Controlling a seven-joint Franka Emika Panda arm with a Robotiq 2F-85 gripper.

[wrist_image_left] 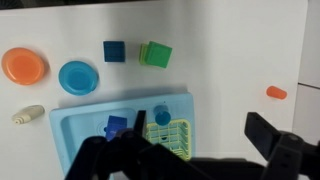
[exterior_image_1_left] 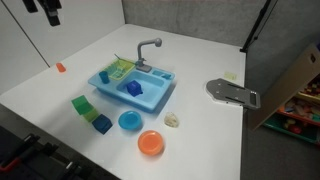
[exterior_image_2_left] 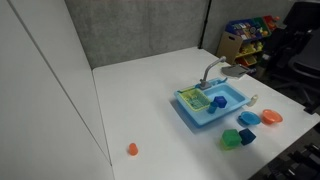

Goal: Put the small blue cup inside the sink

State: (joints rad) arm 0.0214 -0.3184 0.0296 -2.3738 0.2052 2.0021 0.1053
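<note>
Gripper [wrist_image_left: 228, 152] empty and high; small blue cup [wrist_image_left: 117, 127] is on the sink's ledge.

The fingers read as spread, with the dish rack and some table between them and nothing held. The cup sits on the sink's ledge next to the yellow-green dish rack [wrist_image_left: 178, 138], and it shows there in both exterior views. I'd call it placed, so what's left is a clean retreat: straight up, no sweep across the faucet [exterior_image_1_left: 150, 44]. Don't confuse the dark blue block [wrist_image_left: 114, 51] out on the table with the cup. The fingertips show dark, clear of the bottom edge of the wrist view. The cup is upright, not tipped. In an exterior view the gripper is cropped at the top edge.
</note>
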